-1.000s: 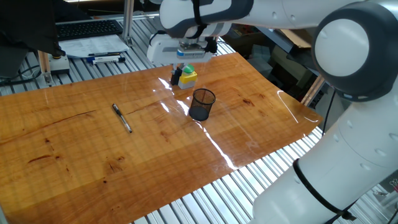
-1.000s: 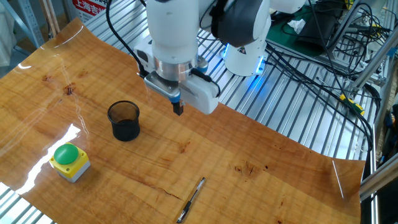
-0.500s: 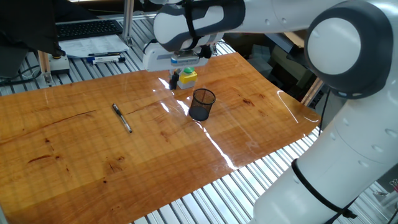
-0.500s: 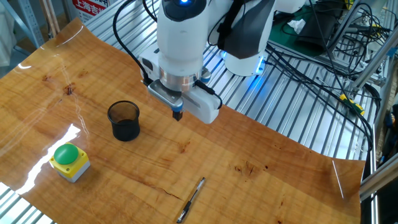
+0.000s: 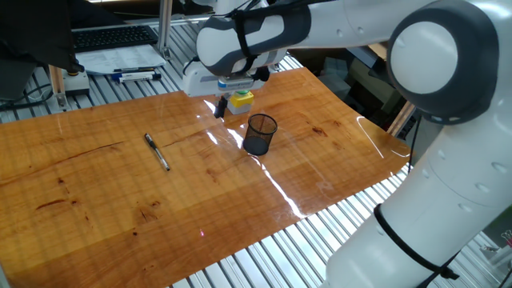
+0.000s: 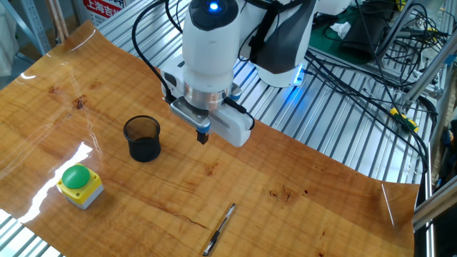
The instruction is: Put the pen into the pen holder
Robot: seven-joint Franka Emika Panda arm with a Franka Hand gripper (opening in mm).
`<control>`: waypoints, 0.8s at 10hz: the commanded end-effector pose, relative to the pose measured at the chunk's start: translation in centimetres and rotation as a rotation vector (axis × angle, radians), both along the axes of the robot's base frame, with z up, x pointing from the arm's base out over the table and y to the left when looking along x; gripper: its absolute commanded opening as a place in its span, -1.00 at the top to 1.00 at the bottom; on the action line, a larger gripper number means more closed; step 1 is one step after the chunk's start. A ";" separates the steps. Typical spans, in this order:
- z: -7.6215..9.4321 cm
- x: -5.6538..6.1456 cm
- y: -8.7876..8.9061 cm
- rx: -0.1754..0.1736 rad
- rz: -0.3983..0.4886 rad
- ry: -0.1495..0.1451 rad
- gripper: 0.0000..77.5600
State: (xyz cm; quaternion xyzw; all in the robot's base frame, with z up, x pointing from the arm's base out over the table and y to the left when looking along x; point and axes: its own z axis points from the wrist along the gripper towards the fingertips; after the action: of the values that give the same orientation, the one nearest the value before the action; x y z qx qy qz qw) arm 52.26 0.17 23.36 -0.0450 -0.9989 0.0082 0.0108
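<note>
The pen [image 5: 157, 151] lay flat on the wooden table [image 5: 96, 184], alone on open board and well apart from everything else. It would probably handle as a light, stiff, smooth rod, apt to roll or slip if pinched off-centre, so the best hold looked to be across the middle of the barrel. It was slim and dark, with silvery parts catching the light toward its ends; in the other fixed view [image 6: 219, 228] it pointed at a slant near the table's front edge.

The pen holder [image 5: 259, 134] stood upright further along the board, a black mesh cup with nothing in it, and a yellow box with a green button [image 6: 79, 184] sat near it.

The gripper [image 6: 203, 135] hung above the table between cup and pen, touching nothing. Its dark fingertips looked close together and carried nothing, though I could not tell for certain whether they were fully closed.
</note>
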 end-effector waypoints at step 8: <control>-1.6 1.3 1.5 0.004 0.010 -0.004 1.00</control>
State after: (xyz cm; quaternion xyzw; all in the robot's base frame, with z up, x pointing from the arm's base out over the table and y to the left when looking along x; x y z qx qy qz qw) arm 53.70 1.37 21.81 -0.0372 -0.9992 0.0065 0.0088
